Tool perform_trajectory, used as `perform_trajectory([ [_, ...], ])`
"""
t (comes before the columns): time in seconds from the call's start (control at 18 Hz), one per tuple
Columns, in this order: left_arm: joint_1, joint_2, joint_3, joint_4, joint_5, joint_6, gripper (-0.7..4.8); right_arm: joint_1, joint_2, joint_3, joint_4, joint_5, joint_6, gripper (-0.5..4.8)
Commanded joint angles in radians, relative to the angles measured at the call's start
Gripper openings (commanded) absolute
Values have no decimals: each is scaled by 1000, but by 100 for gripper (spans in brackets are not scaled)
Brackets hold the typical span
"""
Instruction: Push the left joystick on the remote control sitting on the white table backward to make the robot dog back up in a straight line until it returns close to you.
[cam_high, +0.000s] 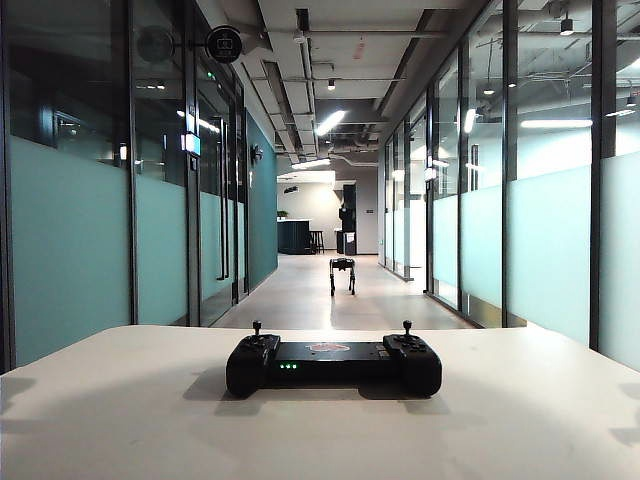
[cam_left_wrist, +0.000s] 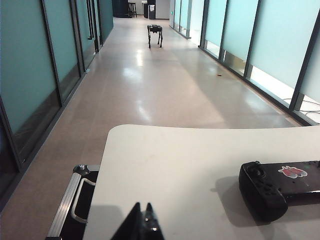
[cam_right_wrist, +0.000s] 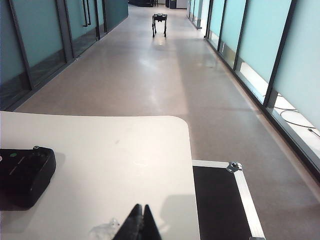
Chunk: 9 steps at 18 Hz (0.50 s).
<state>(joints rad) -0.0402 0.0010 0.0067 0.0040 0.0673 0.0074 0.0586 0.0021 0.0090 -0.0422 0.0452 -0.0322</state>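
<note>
— Where are your grippers?

— My left gripper (cam_left_wrist: 141, 222) and right gripper (cam_right_wrist: 139, 224) are both well above the near edge of the white table (cam_high: 520, 420), fingers pressed together, holding nothing.

— And the remote control (cam_high: 333, 363)?

— Flat mid-table between them, untouched, its left joystick (cam_high: 257, 329) upright.

— The robot dog (cam_high: 342, 274)?

— Standing far down the corridor, well apart from the table.

left gripper (cam_left_wrist: 141, 220) shut above white table (cam_left_wrist: 175, 170); remote control (cam_left_wrist: 280, 187) apart; robot dog (cam_left_wrist: 155, 34) far.
</note>
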Motion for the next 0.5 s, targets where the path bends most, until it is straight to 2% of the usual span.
perform_trajectory([
  [0.06, -1, 0, 2, 13, -3, 4, -5, 0, -3, 0, 16, 1, 2, -1],
  [0.39, -1, 0, 5, 42, -3, -2, -5, 0, -3, 0, 49, 4, 1, -2],
  [0.5, -1, 0, 33, 66, -40, -6, -5, 0, -2, 14, 84, 4, 1, -2],
])
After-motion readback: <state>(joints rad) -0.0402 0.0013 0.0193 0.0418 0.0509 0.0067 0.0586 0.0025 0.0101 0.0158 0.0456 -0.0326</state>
